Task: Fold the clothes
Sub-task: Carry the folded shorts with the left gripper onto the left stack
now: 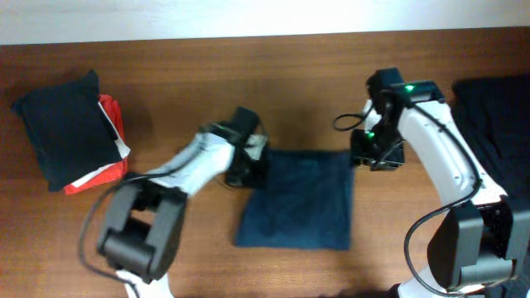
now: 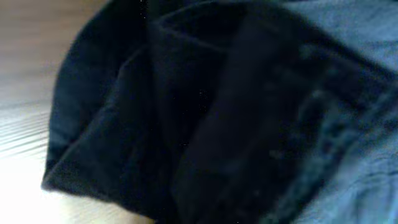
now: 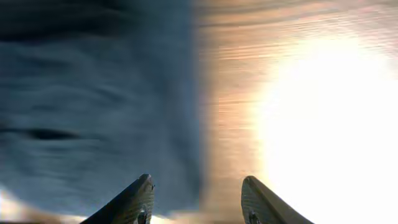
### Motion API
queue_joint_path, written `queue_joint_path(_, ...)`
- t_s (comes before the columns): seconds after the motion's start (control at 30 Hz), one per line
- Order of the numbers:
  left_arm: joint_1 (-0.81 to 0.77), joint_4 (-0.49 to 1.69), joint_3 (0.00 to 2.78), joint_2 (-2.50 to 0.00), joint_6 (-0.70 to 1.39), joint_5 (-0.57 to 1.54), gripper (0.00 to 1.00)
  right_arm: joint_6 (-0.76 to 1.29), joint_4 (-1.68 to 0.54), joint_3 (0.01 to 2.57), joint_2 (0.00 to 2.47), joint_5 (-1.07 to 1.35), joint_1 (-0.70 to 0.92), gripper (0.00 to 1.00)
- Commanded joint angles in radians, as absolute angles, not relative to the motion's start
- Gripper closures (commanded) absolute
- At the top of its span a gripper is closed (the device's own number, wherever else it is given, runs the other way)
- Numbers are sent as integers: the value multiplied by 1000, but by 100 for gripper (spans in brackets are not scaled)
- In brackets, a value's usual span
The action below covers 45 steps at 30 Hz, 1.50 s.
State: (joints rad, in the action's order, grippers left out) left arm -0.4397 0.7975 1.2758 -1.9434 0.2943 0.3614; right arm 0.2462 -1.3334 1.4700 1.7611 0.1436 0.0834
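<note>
A dark navy garment (image 1: 298,199) lies folded into a flat rectangle at the table's middle. My left gripper (image 1: 246,161) is down at its top left corner. The left wrist view is filled by dark layered fabric (image 2: 217,112), and the fingers are hidden, so I cannot tell whether they hold it. My right gripper (image 1: 373,153) is at the garment's top right corner. In the right wrist view its fingers (image 3: 198,186) are open and empty, straddling the edge of the blue fabric (image 3: 93,112) above the wood.
A folded dark cloth (image 1: 66,128) rests on a red and white item (image 1: 112,124) at the far left. More dark fabric (image 1: 497,108) lies at the right edge. The wooden table (image 1: 207,66) runs to a white wall at the back.
</note>
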Motion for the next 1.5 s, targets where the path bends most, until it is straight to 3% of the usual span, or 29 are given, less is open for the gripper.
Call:
queue_joint_path(0.0,-212,923,1423,-1743,270,100,100,215,-1353,1489,1736,118,7,50)
queue_joint_path(0.1,-4,964,1503,-1612,252,-36,100,213,-1358,1489,1736,119,-32,50)
queue_joint_path(0.33,282,839,1633,-1565,192,-46,100,213,-1361,1489,1736,119,-34,50)
queue_joint_path(0.67,370,680,1634,-1572,184,30,99,213,-1374,1489,1736,119,-34,50)
queue_joint_path(1.03,566,842,1629,-1687,185,21,96,213,-1378,1489,1736,119,-34,50)
queue_joint_path(1.1,595,863,1629,-1708,185,19,91,213,-1381,1489,1736,118,-34,50)
queue_joint_path(1.13,613,869,1629,-1715,185,19,82,205,-1381,1489,1736,119,-34,50)
queue_joint_path(1.2,640,870,1629,-1716,185,19,33,189,-1381,1489,1736,118,-34,50)
queue_joint_path(1.27,668,877,1630,-1701,185,65,23,179,-1380,1489,1736,119,-34,47)
queue_joint_path(1.33,670,870,1634,-1668,188,68,8,171,-1375,1489,1736,118,-34,45)
queue_joint_path(1.47,622,861,1636,-1650,184,265,4,172,-1360,1489,1736,119,-34,39)
